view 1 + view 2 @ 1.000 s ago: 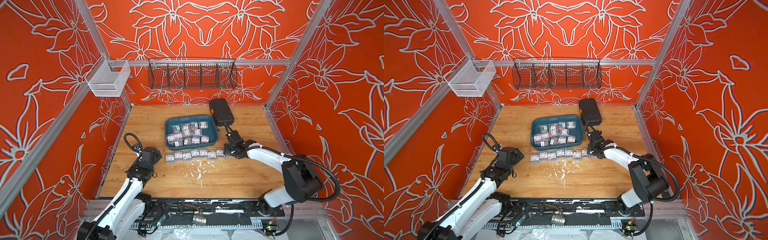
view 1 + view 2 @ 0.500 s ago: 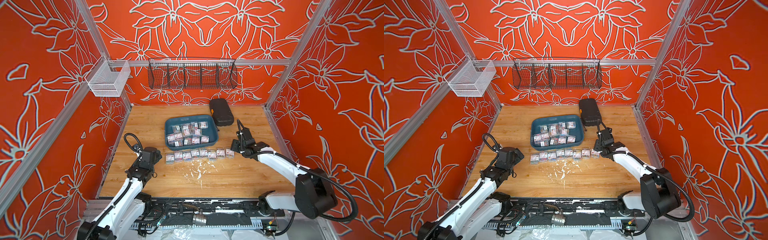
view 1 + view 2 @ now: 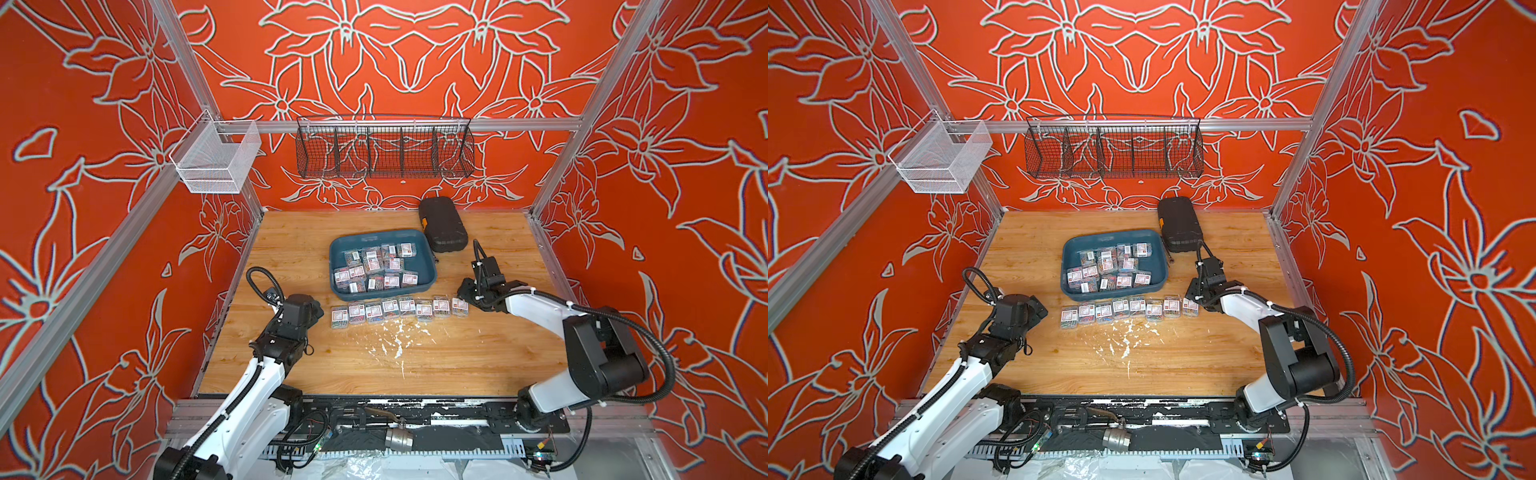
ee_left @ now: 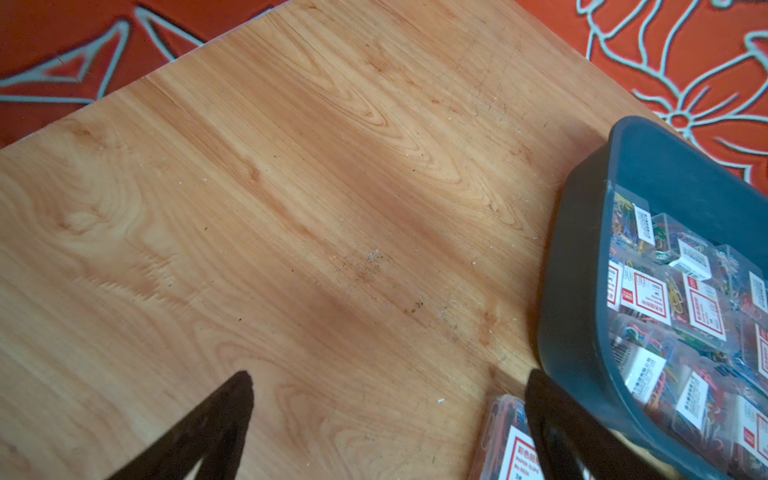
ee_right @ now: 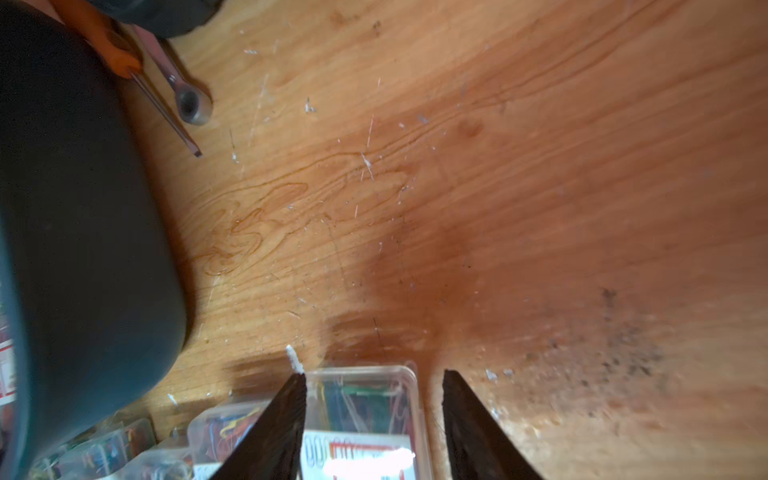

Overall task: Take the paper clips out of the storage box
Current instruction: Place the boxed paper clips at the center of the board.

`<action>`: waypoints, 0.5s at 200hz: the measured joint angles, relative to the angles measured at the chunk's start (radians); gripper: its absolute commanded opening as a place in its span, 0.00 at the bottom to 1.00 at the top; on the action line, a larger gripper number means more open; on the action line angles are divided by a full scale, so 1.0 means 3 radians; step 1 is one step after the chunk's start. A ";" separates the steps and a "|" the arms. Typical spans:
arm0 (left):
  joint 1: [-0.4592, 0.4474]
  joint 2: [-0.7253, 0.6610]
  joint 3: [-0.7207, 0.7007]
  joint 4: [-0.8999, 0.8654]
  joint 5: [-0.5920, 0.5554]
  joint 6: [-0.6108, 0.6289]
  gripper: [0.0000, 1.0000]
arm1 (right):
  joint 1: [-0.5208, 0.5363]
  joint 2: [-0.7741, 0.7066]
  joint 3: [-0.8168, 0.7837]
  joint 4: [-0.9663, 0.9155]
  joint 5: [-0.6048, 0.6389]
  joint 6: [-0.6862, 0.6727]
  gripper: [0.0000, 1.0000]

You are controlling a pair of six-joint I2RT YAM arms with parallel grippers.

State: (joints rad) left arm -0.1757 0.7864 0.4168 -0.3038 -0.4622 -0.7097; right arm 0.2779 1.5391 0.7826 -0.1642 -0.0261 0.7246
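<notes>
Eight clip boxes (image 3: 399, 308) line the worktop (image 3: 415, 365) along the tray's (image 3: 382, 296) near wall, a dozen-odd more sit inside; left gripper (image 4: 388, 374) gapes empty, right gripper (image 5: 372, 372) loosely straddles the row's end box (image 5: 361, 390), unclamped.

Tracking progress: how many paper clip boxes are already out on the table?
8 boxes, side by side in one row on the table beside the storage box, on the robot's side; the right-end one lies beneath the right claw. None seem hidden.
</notes>
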 measured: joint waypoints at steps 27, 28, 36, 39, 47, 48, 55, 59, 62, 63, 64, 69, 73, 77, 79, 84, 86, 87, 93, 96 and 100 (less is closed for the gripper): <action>0.0000 -0.0001 0.0000 0.0000 0.0000 0.0000 0.99 | -0.0013 0.0100 0.0000 0.0116 -0.0130 0.0080 0.51; 0.0000 -0.0001 -0.0001 0.0000 0.0000 0.0000 0.99 | -0.0013 0.0100 0.0000 0.0118 -0.0132 0.0081 0.51; 0.0000 -0.0003 -0.0001 0.0000 0.0000 0.0000 0.99 | -0.0013 0.0103 -0.0003 0.0156 -0.0170 0.0107 0.50; 0.0000 -0.0004 -0.0001 0.0000 0.0000 0.0000 0.99 | -0.0013 0.0103 -0.0006 0.0172 -0.0182 0.0121 0.50; 0.0000 -0.0009 -0.0003 0.0001 0.0000 0.0000 0.99 | -0.0013 0.0100 -0.0023 0.0221 -0.0212 0.0149 0.50; 0.0000 -0.0010 -0.0003 0.0001 0.0000 0.0000 0.99 | -0.0013 0.0100 -0.0027 0.0229 -0.0219 0.0155 0.50; 0.0000 -0.0019 -0.0006 0.0004 0.0000 0.0000 0.99 | -0.0013 0.0098 -0.0051 0.0262 -0.0234 0.0181 0.50; 0.0000 -0.0024 -0.0010 0.0005 0.0000 0.0000 0.99 | -0.0013 0.0095 -0.0067 0.0273 -0.0238 0.0198 0.50; 0.0000 -0.0029 -0.0013 0.0006 0.0000 0.0000 0.99 | -0.0013 0.0090 -0.0085 0.0289 -0.0240 0.0211 0.50; 0.0000 -0.0029 -0.0014 0.0006 0.0000 0.0000 0.99 | -0.0013 0.0089 -0.0094 0.0295 -0.0242 0.0219 0.50; 0.0000 -0.0033 -0.0015 0.0006 0.0000 0.0000 0.99 | -0.0013 0.0086 -0.0099 0.0299 -0.0243 0.0223 0.50; 0.0000 -0.0039 -0.0019 0.0008 0.0000 0.0000 0.99 | -0.0013 0.0072 -0.0139 0.0319 -0.0244 0.0247 0.50; 0.0000 -0.0045 -0.0023 0.0006 0.0000 0.0000 0.99 | -0.0013 0.0051 -0.0179 0.0342 -0.0253 0.0275 0.50; 0.0000 -0.0050 -0.0025 0.0008 0.0000 0.0000 0.99 | -0.0013 0.0031 -0.0214 0.0359 -0.0261 0.0298 0.50; 0.0000 -0.0051 -0.0025 0.0008 0.0000 0.0000 0.99 | -0.0013 0.0017 -0.0235 0.0371 -0.0262 0.0314 0.50; 0.0000 -0.0057 -0.0025 0.0008 0.0000 0.0000 0.99 | -0.0013 -0.0022 -0.0286 0.0394 -0.0267 0.0343 0.50; 0.0000 -0.0060 -0.0025 0.0008 0.0000 0.0000 0.99 | -0.0013 -0.0038 -0.0308 0.0409 -0.0266 0.0357 0.50; 0.0000 -0.0061 -0.0025 0.0008 0.0000 0.0000 0.99 | -0.0013 -0.0043 -0.0314 0.0413 -0.0267 0.0361 0.50; 0.0000 -0.0067 -0.0025 0.0009 0.0000 0.0000 0.99 | -0.0013 -0.0086 -0.0369 0.0441 -0.0275 0.0402 0.50; 0.0000 -0.0071 -0.0025 0.0010 0.0000 0.0001 0.99 | -0.0013 -0.0107 -0.0397 0.0458 -0.0277 0.0415 0.50; 0.0000 -0.0076 -0.0027 0.0010 0.0000 0.0000 0.99 | -0.0013 -0.0135 -0.0432 0.0483 -0.0281 0.0443 0.50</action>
State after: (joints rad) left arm -0.1757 0.7635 0.4088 -0.3008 -0.4622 -0.7097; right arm 0.2741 1.4986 0.6529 -0.0193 -0.1104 0.8574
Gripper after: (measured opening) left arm 0.989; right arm 0.498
